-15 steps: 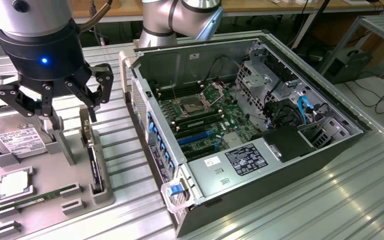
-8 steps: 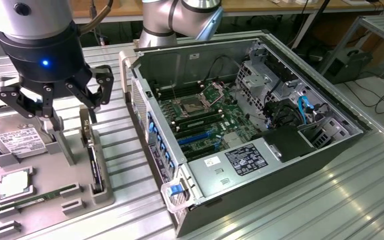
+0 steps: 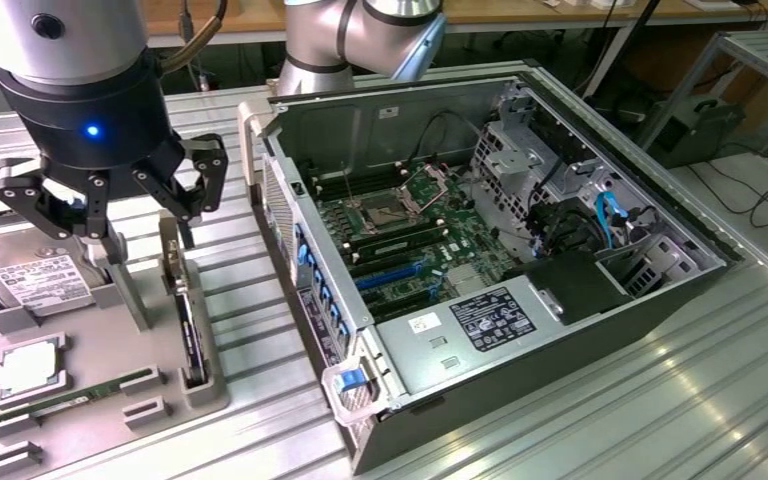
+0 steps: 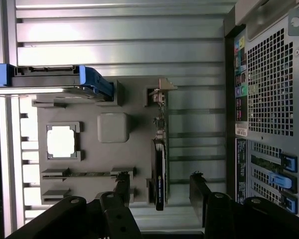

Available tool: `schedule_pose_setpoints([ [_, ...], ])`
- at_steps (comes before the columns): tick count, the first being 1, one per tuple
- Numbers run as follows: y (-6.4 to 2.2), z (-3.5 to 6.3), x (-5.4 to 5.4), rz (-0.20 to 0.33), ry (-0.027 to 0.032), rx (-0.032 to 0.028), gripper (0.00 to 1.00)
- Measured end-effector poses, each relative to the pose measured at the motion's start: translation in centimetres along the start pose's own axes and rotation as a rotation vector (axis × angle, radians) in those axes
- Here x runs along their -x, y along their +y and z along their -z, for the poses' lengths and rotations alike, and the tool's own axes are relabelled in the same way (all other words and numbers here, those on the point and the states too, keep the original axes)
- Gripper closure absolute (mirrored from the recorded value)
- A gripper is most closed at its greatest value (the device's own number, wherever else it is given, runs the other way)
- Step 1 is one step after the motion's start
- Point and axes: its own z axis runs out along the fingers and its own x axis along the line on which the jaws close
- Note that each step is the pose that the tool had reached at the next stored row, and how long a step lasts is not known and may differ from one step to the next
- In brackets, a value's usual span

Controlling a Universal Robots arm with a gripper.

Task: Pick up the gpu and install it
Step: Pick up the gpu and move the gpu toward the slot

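The gpu (image 3: 187, 325) is a thin dark card standing on edge in a slot of the grey holder (image 3: 117, 345), its silver bracket at one end. In the wrist view the gpu (image 4: 159, 172) runs lengthwise between my two fingertips. My gripper (image 3: 117, 215) hangs just above the holder and the card, open, with nothing between its fingers. The wrist view shows the gripper (image 4: 159, 185) straddling the card's dark end, one finger on each side and apart from it.
The open computer case (image 3: 518, 110) lies at the exterior view's right, motherboard (image 3: 411, 235) exposed; its perforated back panel (image 4: 269, 89) stands close beside the holder. On the holder (image 4: 134, 144) also sit a hard drive (image 3: 37, 275), a processor chip (image 3: 31, 365) and a memory stick (image 3: 77, 392).
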Motion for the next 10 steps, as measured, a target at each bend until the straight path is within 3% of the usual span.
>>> schedule_pose_setpoints([
  [10,-0.03,-0.46,-0.01,0.000,0.0000,0.0000,0.40],
])
